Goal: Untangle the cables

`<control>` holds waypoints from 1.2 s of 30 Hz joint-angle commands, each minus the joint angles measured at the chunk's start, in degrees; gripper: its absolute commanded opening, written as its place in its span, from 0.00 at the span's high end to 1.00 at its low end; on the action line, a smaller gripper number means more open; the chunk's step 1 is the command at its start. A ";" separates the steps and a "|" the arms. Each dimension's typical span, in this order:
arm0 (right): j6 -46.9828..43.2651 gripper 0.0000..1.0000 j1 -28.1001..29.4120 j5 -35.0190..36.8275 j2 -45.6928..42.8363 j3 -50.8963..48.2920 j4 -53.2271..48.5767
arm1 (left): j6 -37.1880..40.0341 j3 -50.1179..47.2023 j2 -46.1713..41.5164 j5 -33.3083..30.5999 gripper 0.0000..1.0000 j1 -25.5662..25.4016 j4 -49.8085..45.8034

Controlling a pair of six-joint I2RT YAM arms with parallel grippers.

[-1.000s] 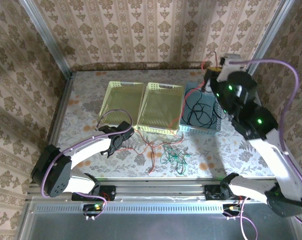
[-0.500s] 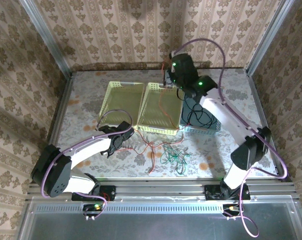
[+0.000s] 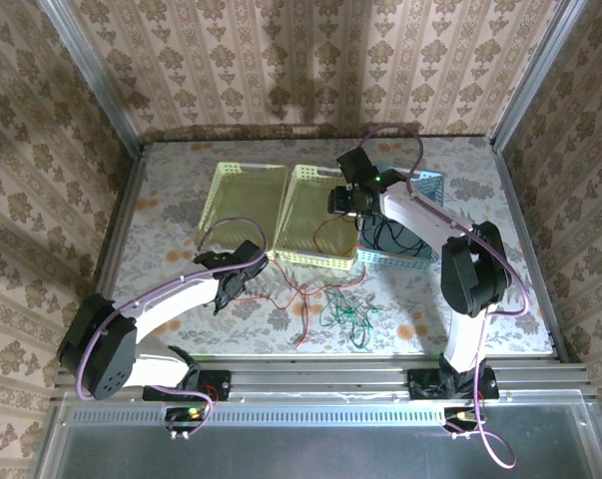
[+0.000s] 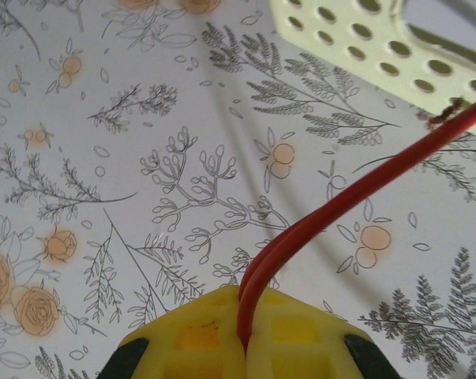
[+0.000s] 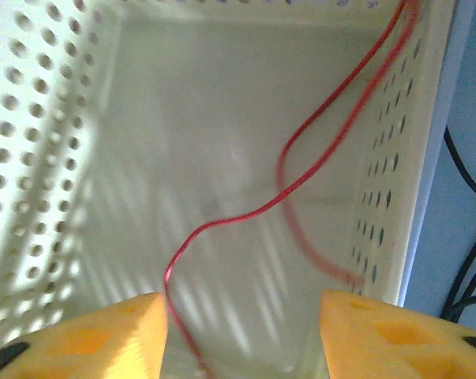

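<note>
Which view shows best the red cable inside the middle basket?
Right wrist: the red cable curves across the basket floor. Top external shows a faint loop; left wrist, a red strand in the left hand.

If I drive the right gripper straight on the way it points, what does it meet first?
Probably the red cable lying in the yellow basket, then the basket's floor. The right gripper is open and aimed into that basket; depth to the cable is unclear.
</note>
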 commanded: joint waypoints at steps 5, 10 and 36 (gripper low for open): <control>-1.96 0.38 0.45 5.51 -11.45 -4.25 1.73 | 6.31 4.15 -3.86 1.35 1.00 -1.17 -2.61; -2.88 0.40 0.61 3.16 -15.72 -10.80 -0.30 | 9.62 6.64 -8.66 2.40 1.00 -2.17 -4.63; -11.07 0.39 11.89 -18.93 -31.87 -26.64 18.22 | 34.42 27.11 -15.68 35.19 1.00 2.29 0.76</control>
